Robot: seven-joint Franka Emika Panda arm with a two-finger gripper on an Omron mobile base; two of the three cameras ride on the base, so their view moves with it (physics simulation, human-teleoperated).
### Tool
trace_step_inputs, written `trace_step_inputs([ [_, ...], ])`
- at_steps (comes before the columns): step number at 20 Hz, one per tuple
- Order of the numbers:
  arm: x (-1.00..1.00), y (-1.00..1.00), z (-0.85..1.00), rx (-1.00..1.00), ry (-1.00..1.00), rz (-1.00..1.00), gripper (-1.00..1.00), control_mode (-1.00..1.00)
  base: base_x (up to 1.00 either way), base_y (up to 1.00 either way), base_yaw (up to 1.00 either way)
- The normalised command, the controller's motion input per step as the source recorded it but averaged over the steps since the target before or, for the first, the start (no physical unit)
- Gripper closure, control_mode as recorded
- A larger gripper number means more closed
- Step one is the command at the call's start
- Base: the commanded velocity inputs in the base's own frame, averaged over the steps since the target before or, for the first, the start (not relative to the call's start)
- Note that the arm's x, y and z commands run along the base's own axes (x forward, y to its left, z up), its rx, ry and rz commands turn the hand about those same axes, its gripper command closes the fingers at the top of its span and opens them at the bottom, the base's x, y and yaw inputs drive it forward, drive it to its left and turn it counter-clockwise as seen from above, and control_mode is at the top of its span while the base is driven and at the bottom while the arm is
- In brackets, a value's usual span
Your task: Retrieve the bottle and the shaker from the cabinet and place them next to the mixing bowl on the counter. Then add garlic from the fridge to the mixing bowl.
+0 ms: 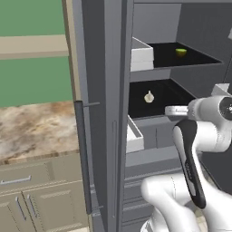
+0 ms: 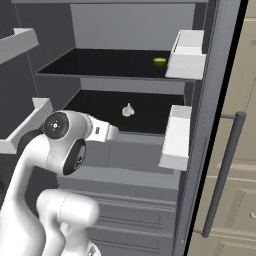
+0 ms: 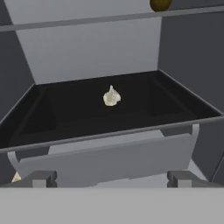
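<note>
Hand (image 3: 112, 178) wide open before garlic (image 3: 111, 96) on black fridge shelf (image 3: 61, 113)

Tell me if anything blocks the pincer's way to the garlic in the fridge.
Nothing visible does. The open pincer faces the garlic, which sits alone on the dark lower shelf. The fruit is on the shelf above, out of the way.

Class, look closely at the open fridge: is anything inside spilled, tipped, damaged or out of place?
Nothing stands out. The garlic sits upright on the lower dark shelf, the yellow-green fruit rests on the shelf above, and the open gripper faces the garlic without touching it.
</note>
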Motion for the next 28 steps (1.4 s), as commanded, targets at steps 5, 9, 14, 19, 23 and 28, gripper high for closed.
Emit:
trace_step_inputs([
  [5, 0.40, 0.02, 0.00, 0.00, 0.00, 0.00, -1.00, -1.00, 0.00, 0.00, 0.00],
  [9, 0.42, 0.01, 0.00, 0.00, 0.00, 0.00, -1.00, -1.00, 0.00, 0.00, 0.00],
  [14, 0.34, 0.00, 0.00, 0.00, 0.00, 0.00, -1.00, -1.00, 0.00, 0.00, 0.00],
  [19, 0.31, 0.00, 0.00, 0.00, 0.00, 0.00, -1.00, -1.00, 0.00, 0.00, 0.00],
  [23, 0.34, 0.00, 0.00, 0.00, 0.00, 0.00, -1.00, -1.00, 0.00, 0.00, 0.00],
  [28, 0.36, 0.00, 0.00, 0.00, 0.00, 0.00, -1.00, -1.00, 0.00, 0.00, 0.00],
])
